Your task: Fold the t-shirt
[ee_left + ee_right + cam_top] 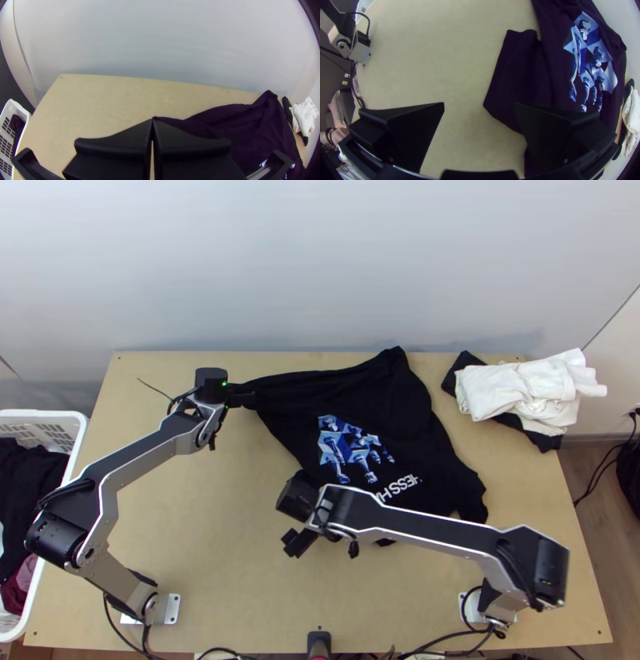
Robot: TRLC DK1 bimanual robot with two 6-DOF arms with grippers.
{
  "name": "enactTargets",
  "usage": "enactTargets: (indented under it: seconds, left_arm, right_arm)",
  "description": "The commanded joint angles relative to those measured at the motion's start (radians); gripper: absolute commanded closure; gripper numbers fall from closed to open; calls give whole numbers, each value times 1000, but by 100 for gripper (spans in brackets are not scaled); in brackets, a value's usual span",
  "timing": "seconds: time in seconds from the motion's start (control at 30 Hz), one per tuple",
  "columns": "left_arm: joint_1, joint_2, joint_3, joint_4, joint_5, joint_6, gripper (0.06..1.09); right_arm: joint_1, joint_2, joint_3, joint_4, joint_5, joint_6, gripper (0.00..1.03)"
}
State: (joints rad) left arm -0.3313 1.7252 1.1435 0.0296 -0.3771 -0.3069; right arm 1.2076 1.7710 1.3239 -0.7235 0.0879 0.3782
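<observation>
At the table's left edge, a white basket (60, 414) held dark clothes (30, 476), which we took to be waiting their turn. Next came the left gripper (250, 398), its fingers together and clamped on the far left end of the black t-shirt (376, 390), which we saw drawn out into a narrow, gathered strip there.

Nearer the middle, the right gripper (480, 104) had its fingers wide apart with nothing between them, beside a short flap (516, 66) of the shirt that we judged to be a sleeve. The shirt itself lay across the middle and right of the table, spread but creased and skewed, its blue print (352, 450) facing up.

We could make out no finished fold, so we judged the work barely begun: flattening, folding in the sides and doubling it over were all left to do. Beyond it, at the far right, a white garment (520, 390) lay piled on dark cloth (538, 438).
</observation>
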Motion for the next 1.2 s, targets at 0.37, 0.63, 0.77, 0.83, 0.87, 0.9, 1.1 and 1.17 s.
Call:
enactTargets:
  seconds: [0.37,0.63,0.77,0.83,0.87,0.9,1.1,1.17]
  left_arm:
    - [3,14,-8,4,4,-3,105]
    - [-5,10,-8,4,3,-3,105]
    - [-6,1,-7,3,3,-5,105]
    - [-5,-7,-8,1,3,-5,105]
    - [-5,-12,-8,0,3,-5,105]
    - [-5,-16,-8,-3,3,-5,105]
    - [25,-53,16,-19,3,-5,105]
    - [44,-61,45,-46,4,-8,105]
  right_arm:
    - [-51,65,-60,15,-24,14,8]
    - [-92,64,-78,53,41,11,42]
    - [-100,68,-80,90,125,-21,97]
    - [-102,67,-84,90,156,-24,100]
    - [-102,65,-84,90,170,-24,100]
    - [-106,59,-81,88,176,-22,100]
    - [-195,-12,-9,79,188,-7,100]
    - [-238,-38,41,61,190,-9,100]
